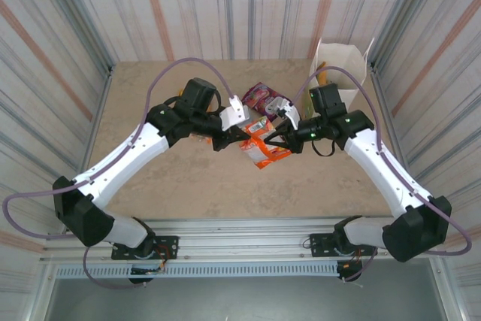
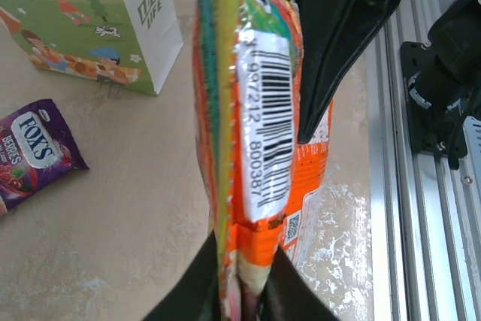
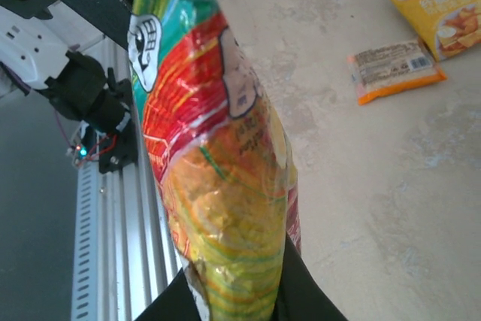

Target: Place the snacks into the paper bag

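An orange-green snack packet (image 1: 261, 148) hangs above the middle of the table, held from both sides. My left gripper (image 1: 234, 134) is shut on one end of it; in the left wrist view the packet (image 2: 267, 148) with its barcode rises from between the gripper's (image 2: 244, 280) fingers. My right gripper (image 1: 278, 137) is shut on the other end, where the packet (image 3: 218, 186) bulges between that gripper's (image 3: 240, 295) fingers. The white paper bag (image 1: 342, 65) stands upright at the back right. A purple snack packet (image 1: 263, 96) lies behind the grippers.
A yellow packet (image 3: 443, 5) and a small orange bar (image 3: 394, 69) lie flat on the table under the left arm. The bag's printed side (image 2: 98, 20) and the purple packet (image 2: 34, 152) lie beyond the left gripper. An aluminium rail (image 1: 248, 249) runs along the near edge.
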Motion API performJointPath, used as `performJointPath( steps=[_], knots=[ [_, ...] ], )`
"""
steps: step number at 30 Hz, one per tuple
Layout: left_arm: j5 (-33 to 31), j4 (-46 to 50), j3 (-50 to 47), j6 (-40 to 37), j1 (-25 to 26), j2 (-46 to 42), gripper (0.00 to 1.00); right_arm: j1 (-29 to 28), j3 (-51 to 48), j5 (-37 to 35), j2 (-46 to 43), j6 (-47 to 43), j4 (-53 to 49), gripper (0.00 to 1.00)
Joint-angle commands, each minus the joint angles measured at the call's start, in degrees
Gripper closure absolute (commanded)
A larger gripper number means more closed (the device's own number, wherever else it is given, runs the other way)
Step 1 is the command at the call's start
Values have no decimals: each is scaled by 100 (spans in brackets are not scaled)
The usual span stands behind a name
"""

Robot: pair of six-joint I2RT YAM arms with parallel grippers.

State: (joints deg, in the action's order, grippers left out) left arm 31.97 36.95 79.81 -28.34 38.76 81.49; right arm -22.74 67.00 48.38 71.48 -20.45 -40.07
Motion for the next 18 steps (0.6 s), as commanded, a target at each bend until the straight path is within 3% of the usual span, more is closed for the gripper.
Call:
performJointPath(
  steps=[1,4,8,18],
  knots=[
    [-291,-102,-1,165,-17,-169,74,75,-150,-2,-337,226,419,91],
    [-496,-174,-26,399,-22,-149,51,144,-339,-162,-522,424,708,93],
    [-865,-466,-202,850,-26,-180,32,329,-621,-573,-881,796,1229,94],
    [-1994,-1517,-734,2731,-252,-301,18,1129,-423,-1436,-1679,1471,2237,95]
  ],
)
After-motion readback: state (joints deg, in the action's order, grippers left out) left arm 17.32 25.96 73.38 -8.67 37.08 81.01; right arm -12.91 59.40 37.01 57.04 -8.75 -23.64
